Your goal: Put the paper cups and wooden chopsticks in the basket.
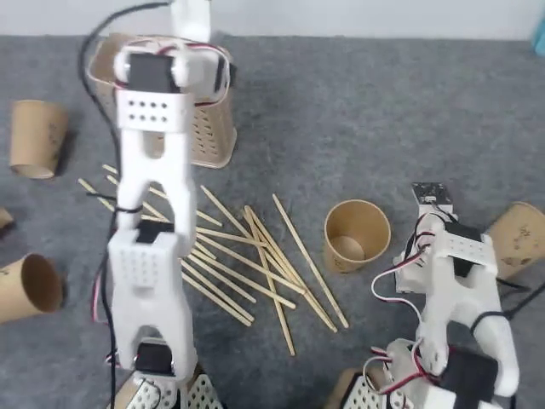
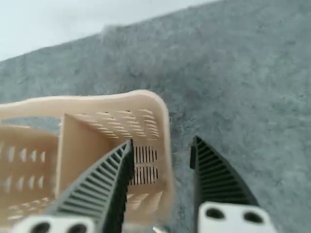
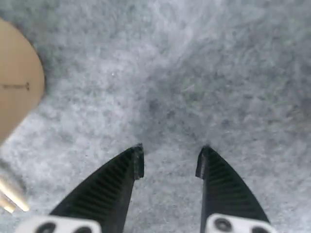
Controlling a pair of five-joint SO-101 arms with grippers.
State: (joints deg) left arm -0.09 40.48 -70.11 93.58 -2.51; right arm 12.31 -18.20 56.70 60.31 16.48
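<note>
left fingers (image 2: 114, 172): being held apart astride the basket (image 2: 121, 99) rim.
right fingers (image 3: 121, 177): being held apart above the desk (image 3: 194, 73).
chopsticks (image 1: 266, 266): lying diagonally mid-desk; upright paper cup (image 1: 356, 234) being judged nearer the right arm.

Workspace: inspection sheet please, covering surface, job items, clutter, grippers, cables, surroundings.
Surface: grey carpet.
Job's things: basket upright, far left; chopsticks scattered mid-table; centre cup upright; left cup, near-left cup, right cup on their sides.
Clutter: blue object at the far right corner.
Grippers: left gripper open at the basket rim; right gripper open over bare carpet.
Cables: black cable and wires on the arms.
Surroundings: pale wall.
</note>
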